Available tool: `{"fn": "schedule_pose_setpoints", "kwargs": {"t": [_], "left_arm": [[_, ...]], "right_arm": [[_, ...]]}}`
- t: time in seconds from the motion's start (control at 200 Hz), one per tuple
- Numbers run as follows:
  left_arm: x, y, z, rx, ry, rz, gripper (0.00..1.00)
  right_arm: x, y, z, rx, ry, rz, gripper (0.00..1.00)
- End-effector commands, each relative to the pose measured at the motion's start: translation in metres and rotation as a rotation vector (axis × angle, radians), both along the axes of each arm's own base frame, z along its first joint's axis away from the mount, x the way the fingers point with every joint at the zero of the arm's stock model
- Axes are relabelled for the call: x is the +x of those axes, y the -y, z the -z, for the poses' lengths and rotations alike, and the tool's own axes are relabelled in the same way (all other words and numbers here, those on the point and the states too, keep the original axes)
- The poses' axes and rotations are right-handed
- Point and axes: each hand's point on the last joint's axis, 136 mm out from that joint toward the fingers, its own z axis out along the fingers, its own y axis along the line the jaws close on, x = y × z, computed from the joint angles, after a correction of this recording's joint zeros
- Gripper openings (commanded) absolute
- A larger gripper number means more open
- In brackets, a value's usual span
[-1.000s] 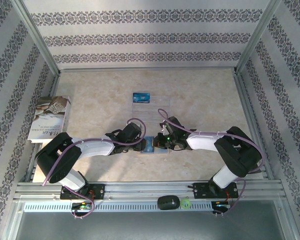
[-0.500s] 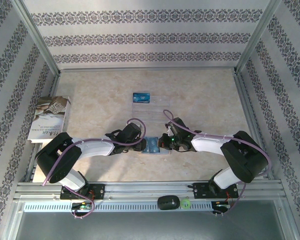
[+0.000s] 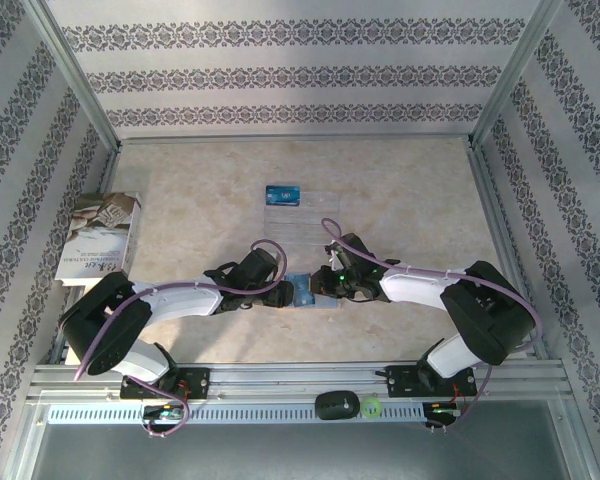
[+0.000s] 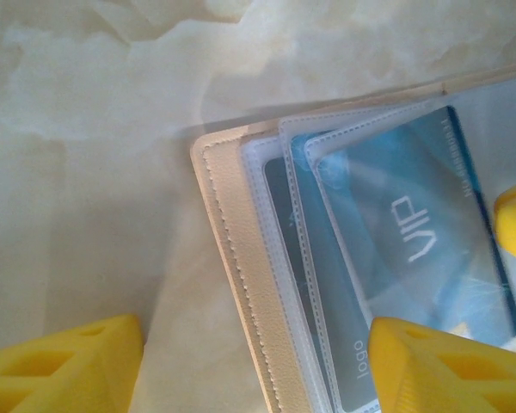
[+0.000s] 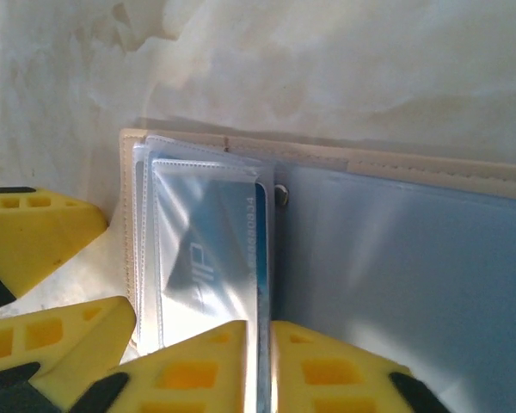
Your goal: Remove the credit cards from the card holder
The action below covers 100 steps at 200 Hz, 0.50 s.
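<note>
Card holder [image 3: 302,290] lies open, centred by the near edge of the table [image 3: 410,190]; left claw [image 4: 256,353] stands open over it, right claw [image 5: 267,348] is nearly closed at the blue credit card [image 4: 413,232], grip unverifiable; recommend pinning the holder and drawing the card straight out.

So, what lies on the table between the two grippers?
The open holder, with a blue card tucked inside it. The top view shows it lying between the left gripper and the right gripper.
</note>
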Motion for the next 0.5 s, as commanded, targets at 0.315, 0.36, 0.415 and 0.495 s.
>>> {"fn": "schedule_pose_setpoints", "kwargs": {"t": [0.315,0.36,0.415,0.495], "left_arm": [[0.015,0.007,-0.014,0.029,0.073,0.045,0.78],[0.016,0.008,-0.013,0.035,0.07,0.049,0.78],[0.017,0.009,-0.009,0.051,0.064,0.053,0.78],[0.018,0.006,0.0,0.08,0.055,0.047,0.78]], "right_arm": [[0.004,0.001,-0.025,0.003,0.098,-0.024,0.28],[0.002,-0.001,-0.022,0.008,0.079,-0.034,0.27],[0.002,-0.003,-0.019,0.01,0.066,-0.034,0.27],[0.0,-0.007,-0.013,0.015,0.05,-0.044,0.26]]}}
